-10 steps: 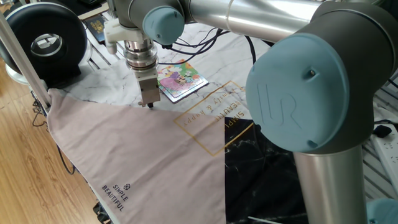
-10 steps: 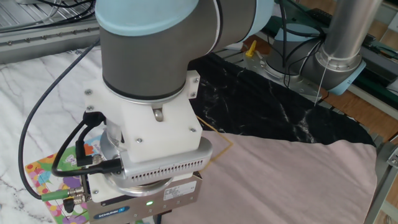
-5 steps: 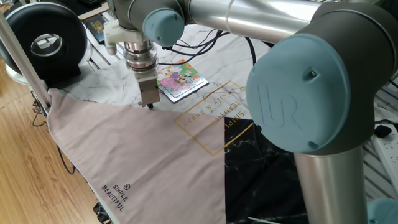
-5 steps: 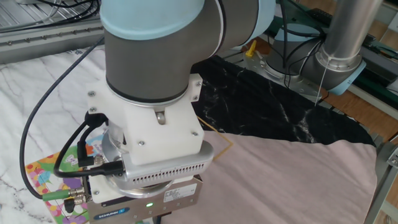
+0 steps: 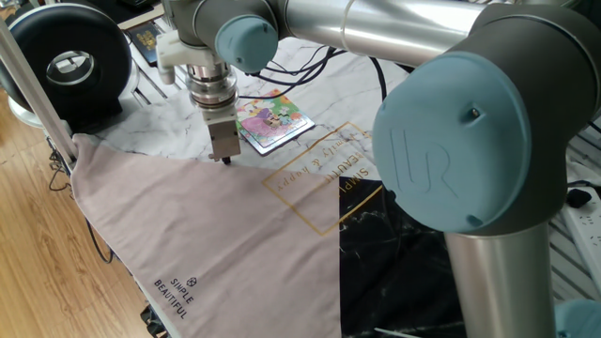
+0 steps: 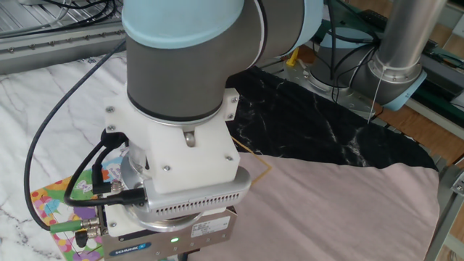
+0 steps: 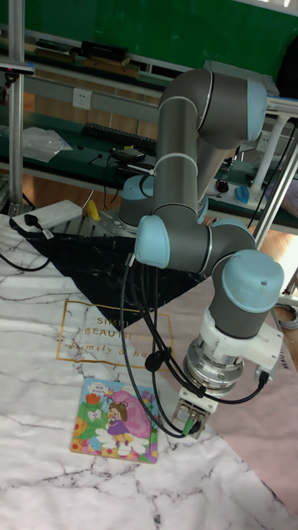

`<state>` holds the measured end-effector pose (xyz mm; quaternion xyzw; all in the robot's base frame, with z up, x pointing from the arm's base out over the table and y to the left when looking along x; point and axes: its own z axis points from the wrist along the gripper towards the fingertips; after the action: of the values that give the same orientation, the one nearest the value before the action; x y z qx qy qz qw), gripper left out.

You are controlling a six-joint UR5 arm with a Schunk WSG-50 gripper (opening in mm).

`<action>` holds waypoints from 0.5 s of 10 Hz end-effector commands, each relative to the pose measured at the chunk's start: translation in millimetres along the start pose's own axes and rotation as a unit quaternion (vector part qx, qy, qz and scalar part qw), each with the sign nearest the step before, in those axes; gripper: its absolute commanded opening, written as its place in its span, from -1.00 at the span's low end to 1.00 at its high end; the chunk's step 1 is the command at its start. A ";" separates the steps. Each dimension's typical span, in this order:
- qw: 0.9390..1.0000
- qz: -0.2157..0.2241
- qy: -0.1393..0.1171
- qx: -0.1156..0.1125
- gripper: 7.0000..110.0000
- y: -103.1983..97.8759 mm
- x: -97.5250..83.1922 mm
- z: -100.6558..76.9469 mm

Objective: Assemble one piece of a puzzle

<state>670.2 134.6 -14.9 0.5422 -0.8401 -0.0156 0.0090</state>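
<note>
The puzzle is a small bright cartoon board lying on the marble top. It also shows at the lower left as the puzzle and as the puzzle. My gripper points straight down just left of the puzzle, its tips low over the edge of the beige cloth. The gripper hangs to the right of the board in the tall view. Its tips look close together, but the gap is too small to read. The piece is hidden from every view.
A black round device stands at the back left. A black marbled sheet lies beyond the cloth. The gold-printed text panel sits beside the puzzle. Cables hang from the wrist. The arm's large joints fill much of the near view.
The wrist has shifted slightly to the right in the other fixed view. The gripper tip stays at nearly the same spot by the cloth edge.
</note>
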 end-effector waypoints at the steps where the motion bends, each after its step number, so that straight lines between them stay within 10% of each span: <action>1: 1.000 0.009 -0.006 0.000 -0.28 1.7 -3.3 -0.1; 5: 1.000 0.012 -0.004 0.006 -0.28 -1.2 -2.4 0.6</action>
<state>670.7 135.5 -16.0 0.5376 -0.8431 -0.0111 0.0069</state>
